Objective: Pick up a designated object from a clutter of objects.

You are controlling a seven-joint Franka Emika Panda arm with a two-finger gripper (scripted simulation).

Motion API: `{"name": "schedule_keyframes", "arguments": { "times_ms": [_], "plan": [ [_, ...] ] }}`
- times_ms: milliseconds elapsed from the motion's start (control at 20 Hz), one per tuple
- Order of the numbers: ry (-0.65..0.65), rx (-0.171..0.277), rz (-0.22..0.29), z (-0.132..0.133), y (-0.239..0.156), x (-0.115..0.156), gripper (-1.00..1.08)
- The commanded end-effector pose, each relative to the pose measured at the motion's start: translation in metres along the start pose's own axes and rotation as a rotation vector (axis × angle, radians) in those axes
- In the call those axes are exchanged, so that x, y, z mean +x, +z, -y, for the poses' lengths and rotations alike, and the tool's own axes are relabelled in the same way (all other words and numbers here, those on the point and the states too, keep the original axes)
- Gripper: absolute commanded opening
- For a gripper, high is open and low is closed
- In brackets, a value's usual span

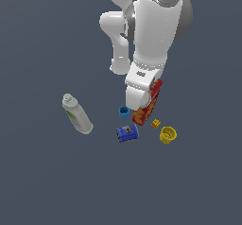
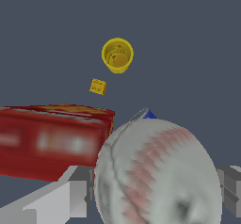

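A: Locating the baseball point(image 2: 157, 173): sitting between the gripper point(image 2: 155, 192) fingers point(image 2: 70, 199), filling the wrist view, just beside the red cracker box point(image 2: 52, 140).

B: Checking grip: fingers flanking both sides of the ball; actual contact not discernible.

A: Surveying outward: tiny yellow cube point(image 1: 155, 123) and yellow cup point(image 1: 168, 134) lying beyond the box; blue can point(image 1: 127, 133), small blue cup point(image 1: 124, 111) near; white bottle point(image 1: 77, 114) lying well apart.

On the dark grey floor point(image 1: 42, 181) under me lie a white bottle point(image 1: 77, 114) off to the exterior view's left, a small blue cup point(image 1: 124, 111), blue can point(image 1: 127, 133), red cracker box point(image 1: 148, 107), tiny yellow cube point(image 1: 155, 123) and yellow cup point(image 1: 168, 134).
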State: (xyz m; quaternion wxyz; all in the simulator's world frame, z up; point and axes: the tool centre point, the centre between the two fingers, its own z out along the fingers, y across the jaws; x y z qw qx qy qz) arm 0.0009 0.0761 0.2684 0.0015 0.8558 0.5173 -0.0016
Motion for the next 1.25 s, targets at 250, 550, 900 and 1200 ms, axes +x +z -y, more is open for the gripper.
{"name": "schedule_keyframes", "arguments": {
  "times_ms": [250, 550, 900, 1200],
  "plan": [
    [0.0, -0.001, -0.001, 0.048, -0.069, 0.049, -1.0],
    [0.0, 0.0, -0.002, 0.079, -0.115, 0.082, -1.0],
    [0.001, 0.001, -0.004, 0.098, -0.144, 0.105, -1.0],
    [0.001, 0.001, -0.004, 0.102, -0.152, 0.111, -1.0]
  ]
}}
